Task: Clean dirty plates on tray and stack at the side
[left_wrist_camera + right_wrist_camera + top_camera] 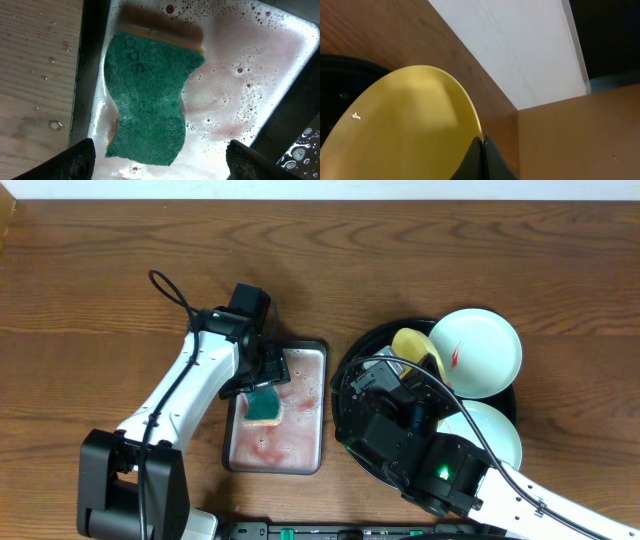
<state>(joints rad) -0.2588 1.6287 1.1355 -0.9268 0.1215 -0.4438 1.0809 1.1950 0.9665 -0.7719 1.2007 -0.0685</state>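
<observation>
My right gripper (pixel 432 367) is shut on the rim of the pale yellow plate (pixel 412 346) and holds it tilted on edge over the black tray (pixel 350 360). In the right wrist view the yellow plate (pixel 405 125) fills the lower left, its rim pinched between the fingers (pixel 483 142). A mint-white plate (pixel 478 352) with a red smear leans at the tray's back right. Another mint-white plate (pixel 490 430) lies at the tray's front right. My left gripper (pixel 262 378) is open over the teal sponge (pixel 265 404). In the left wrist view the sponge (pixel 147 97) lies between the open fingers (pixel 160 160).
The sponge lies in a grey rectangular tray (pixel 300 450) of pinkish soapy water, left of the black tray. Its wet floor (pixel 240 100) shows in the left wrist view, with water drops on the wood (pixel 35 75) beside it. A white wall (pixel 520 45) stands beyond the table.
</observation>
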